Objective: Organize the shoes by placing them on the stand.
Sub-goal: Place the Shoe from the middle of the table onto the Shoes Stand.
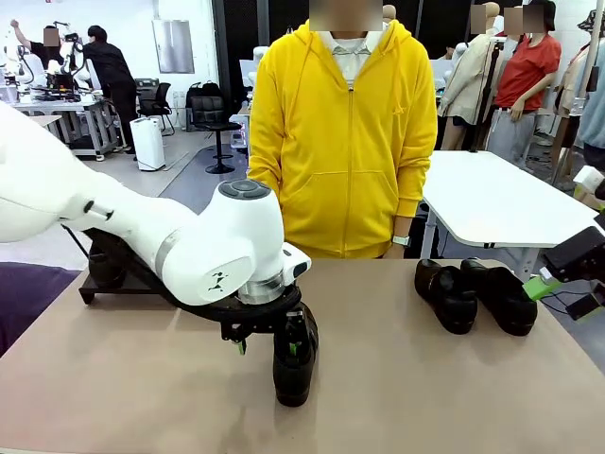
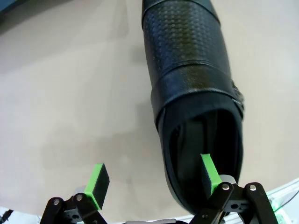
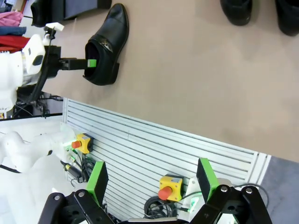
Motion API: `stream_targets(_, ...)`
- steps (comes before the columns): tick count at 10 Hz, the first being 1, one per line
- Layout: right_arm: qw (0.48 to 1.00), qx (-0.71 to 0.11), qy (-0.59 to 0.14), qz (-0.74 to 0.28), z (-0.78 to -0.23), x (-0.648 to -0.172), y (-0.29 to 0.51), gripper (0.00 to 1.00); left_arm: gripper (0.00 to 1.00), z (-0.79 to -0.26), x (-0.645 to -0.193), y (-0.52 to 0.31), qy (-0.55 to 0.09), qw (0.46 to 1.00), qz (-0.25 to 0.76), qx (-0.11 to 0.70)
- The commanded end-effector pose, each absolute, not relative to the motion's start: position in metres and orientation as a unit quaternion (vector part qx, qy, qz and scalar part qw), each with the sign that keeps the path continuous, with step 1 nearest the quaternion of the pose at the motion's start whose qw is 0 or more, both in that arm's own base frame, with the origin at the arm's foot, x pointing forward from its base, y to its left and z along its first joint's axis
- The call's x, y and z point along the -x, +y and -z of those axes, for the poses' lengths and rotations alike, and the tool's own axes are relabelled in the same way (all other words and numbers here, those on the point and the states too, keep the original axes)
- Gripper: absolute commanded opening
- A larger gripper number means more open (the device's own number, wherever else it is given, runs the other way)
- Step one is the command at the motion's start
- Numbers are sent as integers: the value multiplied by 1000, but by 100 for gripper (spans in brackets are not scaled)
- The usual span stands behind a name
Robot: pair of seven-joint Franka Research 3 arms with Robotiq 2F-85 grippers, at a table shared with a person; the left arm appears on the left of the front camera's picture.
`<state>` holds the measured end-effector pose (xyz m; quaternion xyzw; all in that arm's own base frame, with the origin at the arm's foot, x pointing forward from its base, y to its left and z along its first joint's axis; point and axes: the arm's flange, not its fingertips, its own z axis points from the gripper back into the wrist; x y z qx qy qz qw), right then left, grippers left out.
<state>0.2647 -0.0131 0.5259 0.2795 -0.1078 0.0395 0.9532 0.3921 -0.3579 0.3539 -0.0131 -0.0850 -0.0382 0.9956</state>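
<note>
The left tool (image 2: 152,179) stands open around one side wall of the near shoe (image 1: 295,367), which lies on the counter (image 1: 406,397) a little left of the middle. One green pad (image 2: 209,173) is inside the shoe's mouth and the other hangs outside, over bare counter. The main risk, as I judge it, is the grip itself: a thin, glossy leather wall may fold or slip when the jaws close. A hold this close to the heel would also let the toe sag and swing once the shoe is lifted. If the tool goes lower, the outer finger could scrape the counter and push the shoe away instead of catching it. On the way to the stand (image 1: 113,284), at the far left behind the arm, a drooping toe could clip the rack's edge. A shoe set down crooked might also slide off. The right tool (image 3: 150,168) is open and holds nothing. It waits at the right edge, near the pair of shoes (image 1: 473,295) lying side by side on the far right of the counter. The stand carries a dark rounded shape, possibly a shoe, but the arm hides too much to tell.
</note>
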Motion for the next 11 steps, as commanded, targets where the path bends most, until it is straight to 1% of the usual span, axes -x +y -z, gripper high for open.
stream_targets(1, 949, -292, -109, -50, -530, -267, -13, 100, 100, -344, -409, -373, -76, 997, 20, 2)
stream_targets(2, 949, -292, -109, -50, -530, -267, -13, 100, 100, -343, -410, -373, -79, 997, 18, 3)
stream_targets(3, 949, -292, -109, -50, -530, -267, -13, 100, 69, -343, -410, -374, -82, 997, 14, 3)
stream_targets(4, 949, -292, -109, -50, -530, -267, -13, 100, 9, -343, -410, -373, -85, 996, 14, 4)
stream_targets(5, 949, -292, -109, -50, -530, -267, -13, 100, 0, -343, -411, -372, -89, 996, 13, 1)
stream_targets(11, 949, -292, -109, -50, -530, -267, -13, 100, 0, -352, -405, -367, -102, 995, 22, 3)
